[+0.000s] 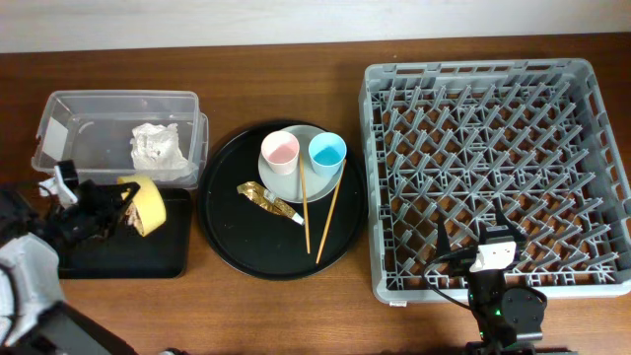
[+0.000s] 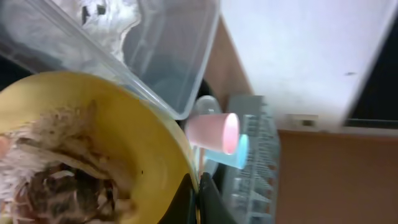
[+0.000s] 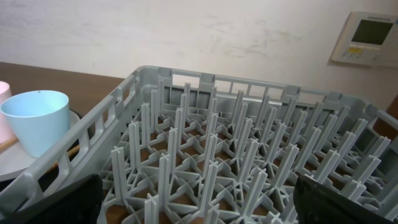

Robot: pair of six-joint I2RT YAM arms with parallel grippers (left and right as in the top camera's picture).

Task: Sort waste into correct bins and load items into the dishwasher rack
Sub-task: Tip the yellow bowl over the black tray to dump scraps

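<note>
Now the left gripper [image 1: 123, 209] pinches the rim of the round yellow bowl [image 1: 148, 203]. The bowl is tipped on its side over the flat black tray [image 1: 138, 256], with its mouth facing left. Brown food scraps [image 2: 62, 180] sit inside. The clear plastic box [image 1: 89, 128] is just behind it. The right gripper [image 1: 475, 237] is wide open and holds nothing, over the near edge of the big grey rack [image 1: 513, 138].

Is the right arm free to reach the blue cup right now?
Probably yes. The right gripper hangs open over the rack, holding nothing; the blue cup stands upright just beyond the rack's left wall, uncovered. The pink cup close beside it leaves the jaws little room.
</note>
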